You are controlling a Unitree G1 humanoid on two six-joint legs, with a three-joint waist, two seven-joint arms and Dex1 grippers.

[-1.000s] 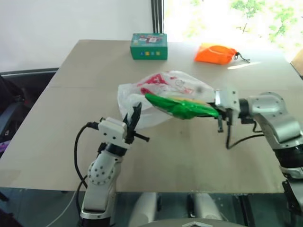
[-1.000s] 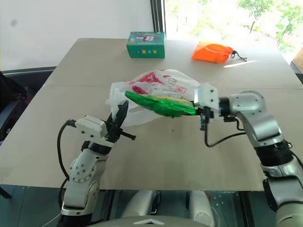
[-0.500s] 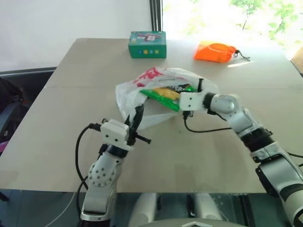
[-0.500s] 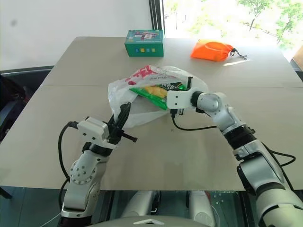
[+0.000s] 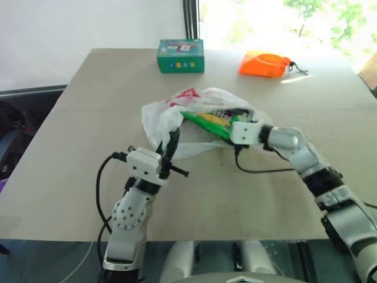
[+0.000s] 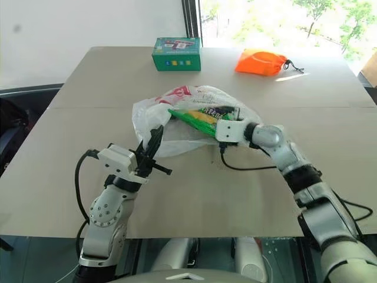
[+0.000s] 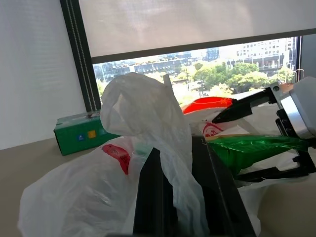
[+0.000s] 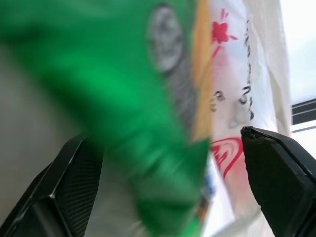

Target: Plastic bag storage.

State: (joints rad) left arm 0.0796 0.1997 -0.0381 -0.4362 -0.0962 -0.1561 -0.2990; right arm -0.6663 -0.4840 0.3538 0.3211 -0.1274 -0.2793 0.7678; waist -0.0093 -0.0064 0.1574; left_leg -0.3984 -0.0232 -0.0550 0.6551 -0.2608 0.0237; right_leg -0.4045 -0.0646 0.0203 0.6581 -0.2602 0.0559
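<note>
Since a second ago, the right gripper has carried the green snack packet into the plastic bag and opened wide. Left gripper is clamped shut on the bag's edge above the surface.

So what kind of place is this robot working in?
Probably an upper-floor office or lab: a plain tan table beside a tall window overlooking trees and city buildings, with a green box and an orange drawstring pouch laid out.
</note>
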